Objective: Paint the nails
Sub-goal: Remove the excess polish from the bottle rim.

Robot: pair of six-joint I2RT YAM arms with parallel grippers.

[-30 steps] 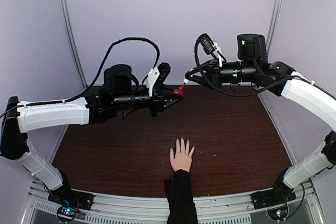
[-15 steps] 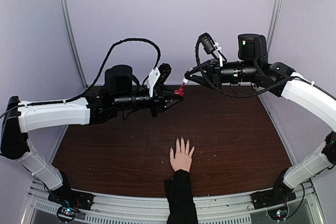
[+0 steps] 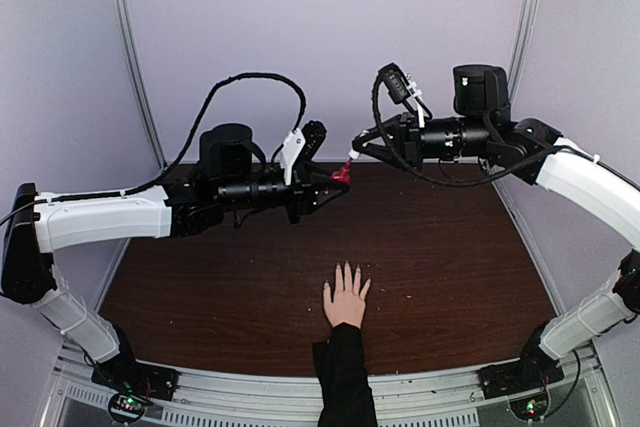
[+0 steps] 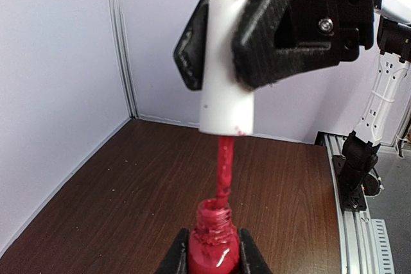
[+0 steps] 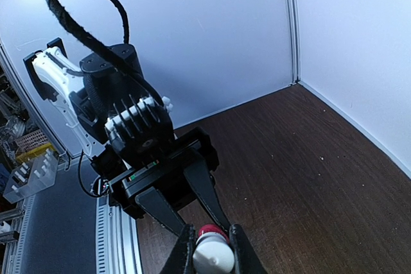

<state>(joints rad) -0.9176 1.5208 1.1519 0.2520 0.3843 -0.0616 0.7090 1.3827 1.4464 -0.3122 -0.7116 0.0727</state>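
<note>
The right gripper (image 4: 228, 43) is clamped on the white cap (image 4: 225, 104), its brush (image 4: 223, 165) dipped in the red bottle (image 4: 212, 226), which the left gripper (image 4: 215, 262) pinches at the frame's bottom edge. Nothing has shifted in the last second (loading polish, probably). The nails (image 3: 346, 269) wait at the overhead view's lower middle, well apart.

The cap (image 4: 223, 88) hangs over the bottle (image 4: 214, 248), behind the hand (image 3: 347, 304).

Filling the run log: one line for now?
left pincer shut on bottle | right pincer shut on cap | brush in bottle | hand flat
</note>
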